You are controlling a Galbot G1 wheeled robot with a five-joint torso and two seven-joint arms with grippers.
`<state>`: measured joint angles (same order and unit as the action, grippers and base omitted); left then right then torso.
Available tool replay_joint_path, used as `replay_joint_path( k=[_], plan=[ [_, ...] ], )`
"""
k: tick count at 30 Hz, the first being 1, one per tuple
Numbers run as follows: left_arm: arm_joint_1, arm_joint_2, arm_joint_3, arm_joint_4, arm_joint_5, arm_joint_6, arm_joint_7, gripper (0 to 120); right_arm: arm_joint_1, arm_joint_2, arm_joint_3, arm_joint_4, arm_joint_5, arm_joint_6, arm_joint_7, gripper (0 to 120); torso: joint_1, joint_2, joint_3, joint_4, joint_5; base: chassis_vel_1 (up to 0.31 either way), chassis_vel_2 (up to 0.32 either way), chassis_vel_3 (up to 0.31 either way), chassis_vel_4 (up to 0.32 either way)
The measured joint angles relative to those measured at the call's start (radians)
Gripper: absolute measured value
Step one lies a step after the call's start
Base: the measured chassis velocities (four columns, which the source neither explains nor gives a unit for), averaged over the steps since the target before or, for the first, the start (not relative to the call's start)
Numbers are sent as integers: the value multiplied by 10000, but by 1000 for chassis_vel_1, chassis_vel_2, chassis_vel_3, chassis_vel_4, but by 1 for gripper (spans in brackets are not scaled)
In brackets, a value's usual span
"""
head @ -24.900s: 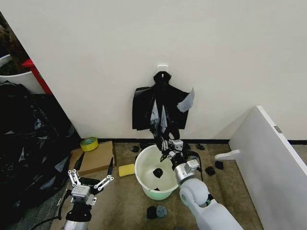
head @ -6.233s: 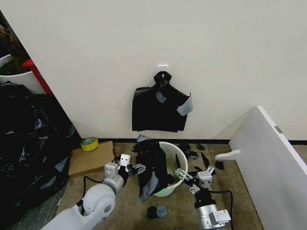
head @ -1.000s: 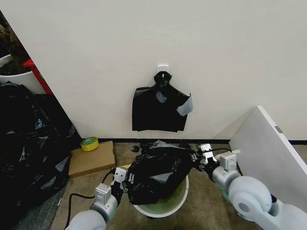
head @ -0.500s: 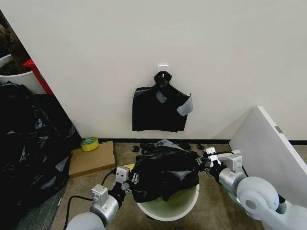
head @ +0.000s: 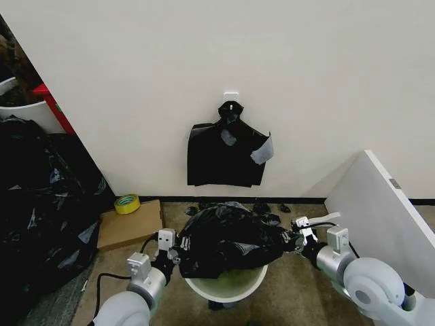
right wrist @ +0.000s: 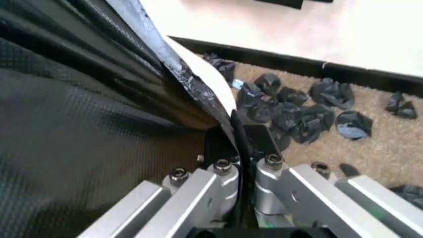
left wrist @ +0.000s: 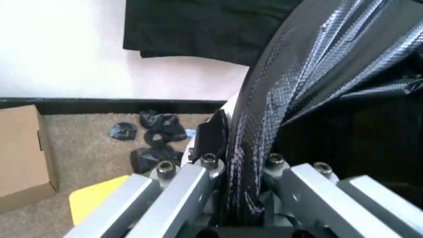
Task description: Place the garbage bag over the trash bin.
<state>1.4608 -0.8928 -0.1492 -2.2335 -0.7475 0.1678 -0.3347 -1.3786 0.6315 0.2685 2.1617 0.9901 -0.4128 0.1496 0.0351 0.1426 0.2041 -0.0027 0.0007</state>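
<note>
Beige wall (head: 306,81), both arms low, gripping garbage bag (head: 231,239)

The garbage bag (head: 228,239) lies over the trash bin (head: 224,288), between left gripper (head: 175,255) and right gripper (head: 293,239)

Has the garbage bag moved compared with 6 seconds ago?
Yes. The garbage bag then was held by the right gripper at the far rim of the trash bin; now it lies spread across the bin's mouth below the wall-hung black bundle, stretched between the left gripper and right gripper.
</note>
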Motion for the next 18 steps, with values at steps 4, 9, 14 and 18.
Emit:
replay_joint_path(
  k=[4, 9, 14, 18],
  plan=[
    [168, 65, -25, -83, 70, 32, 113, 2, -22, 189, 135, -35, 304, 80, 191, 8, 0, 0, 0, 2, 0, 0, 0, 0, 0],
    [235, 93, -29, -62, 226, 22, 176, 2, -234, 308, 638, -80, 844, 327, 269, 25, 0, 0, 0, 1, 0, 0, 0, 0, 0],
    [236, 110, -52, 0, 250, 41, 177, 2, -375, 407, 1068, -92, 1249, 444, 285, 39, 0, 0, 0, 1, -2, 0, 0, 0, 0],
    [172, 138, -104, 308, 284, 247, 89, 2, -986, 576, 2266, 34, 2333, 525, -114, 59, 0, 0, 0, 1, 0, 0, 0, 0, 0]
  ],
)
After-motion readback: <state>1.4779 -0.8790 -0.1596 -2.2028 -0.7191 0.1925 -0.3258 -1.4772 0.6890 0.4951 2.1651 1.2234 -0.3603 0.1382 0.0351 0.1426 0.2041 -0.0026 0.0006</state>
